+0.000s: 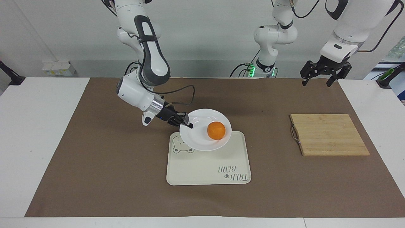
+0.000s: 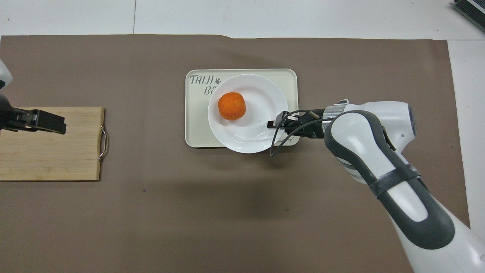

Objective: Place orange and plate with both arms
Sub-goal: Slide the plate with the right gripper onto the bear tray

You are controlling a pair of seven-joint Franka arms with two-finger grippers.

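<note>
The white plate point(image 1: 196, 136) carries the orange point(image 1: 216, 130) and hangs in the air over the end of the cream bear tray point(image 1: 205, 167) nearer the robots. My right gripper point(image 1: 187, 123) is shut on the plate's rim on the side toward the right arm's end of the table. In the overhead view the plate point(image 2: 257, 110) with the orange point(image 2: 231, 106) covers much of the tray point(image 2: 195, 117), with the right gripper point(image 2: 273, 122) at its rim. My left gripper point(image 1: 317, 83) is open and empty, raised above the mat at the left arm's end, where the arm waits.
A bamboo cutting board point(image 1: 327, 134) with a metal handle lies on the brown mat toward the left arm's end; in the overhead view the left gripper point(image 2: 53, 123) hangs over the board point(image 2: 49, 155). A third arm's base with green lights point(image 1: 264, 68) stands at the robots' edge.
</note>
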